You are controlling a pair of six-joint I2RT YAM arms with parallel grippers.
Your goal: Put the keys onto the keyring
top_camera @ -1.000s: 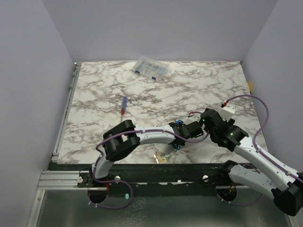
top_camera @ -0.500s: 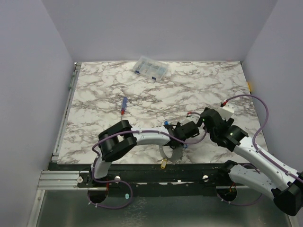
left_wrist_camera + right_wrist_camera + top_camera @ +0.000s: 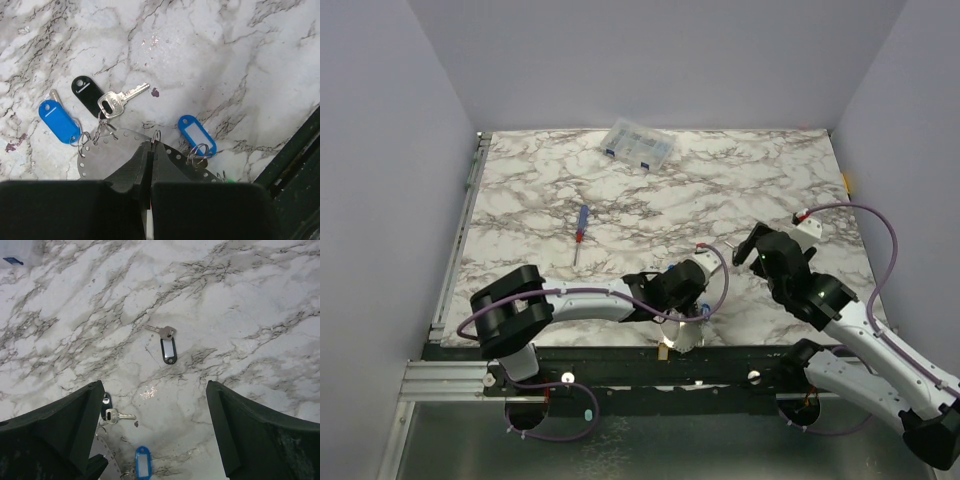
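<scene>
With left gripper (image 3: 151,146) pinched shut on keyring (image 3: 112,147) and right gripper (image 3: 155,392) spread wide, avoid tilting at table (image 3: 225,50) near edge: risk of shedding keys (image 3: 112,104).

The grey, hole-rimmed keyring (image 3: 110,157) is pinched in the left tool (image 3: 151,144). Blue- and black-tagged keys (image 3: 117,102) crowd its rim; another black-tagged key (image 3: 168,344) lies well apart from it.

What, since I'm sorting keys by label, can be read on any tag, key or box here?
Nothing can be read.
Blue tag: white insert shows no writing.
Silver key: any stamp on its head is too small to read.
Clear box: blue labels too blurred to read.
</scene>
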